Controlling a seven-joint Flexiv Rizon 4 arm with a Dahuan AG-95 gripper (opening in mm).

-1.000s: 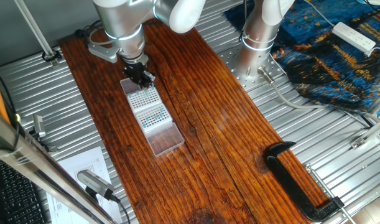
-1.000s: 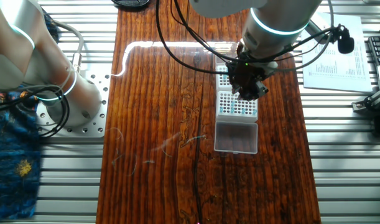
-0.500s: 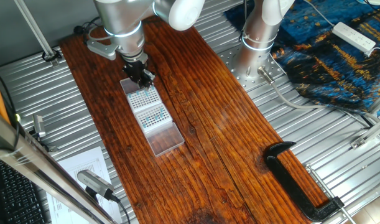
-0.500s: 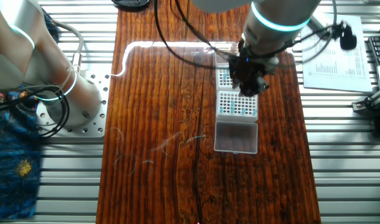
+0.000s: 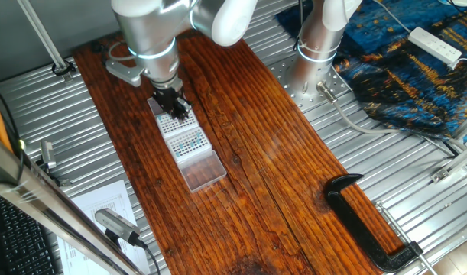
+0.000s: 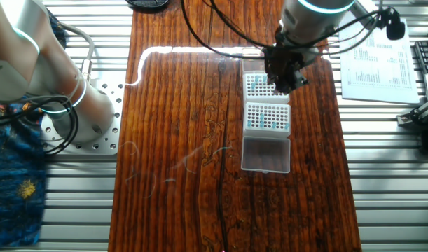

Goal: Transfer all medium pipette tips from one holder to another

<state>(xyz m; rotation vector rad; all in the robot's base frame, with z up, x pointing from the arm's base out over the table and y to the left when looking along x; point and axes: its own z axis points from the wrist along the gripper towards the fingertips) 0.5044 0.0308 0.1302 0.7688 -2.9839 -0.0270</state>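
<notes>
Overhead, a dark reddish wooden plank worktop (image 6: 185, 140) carries 2 white perforated tip racks end to end, then a clear plastic lid (image 6: 265, 154). Tiny teal-topped pipette tips (image 6: 268, 117) fill only a few holes of the middle rack. The black claw (image 6: 282, 78) hovers over the far rack (image 6: 256, 85); whether it is gripping anything cannot be made out.

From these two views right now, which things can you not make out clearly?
- Whether the gripper holds a tip: its fingers are too small and dark in both views.
- The far rack: the gripper covers part of it in both views.
- The count of medium pipette tips in the near rack: the dots are too small.
- The contents of the clear lid: glare and blur.
- The black clamp: appears in one fixed view only.
</notes>
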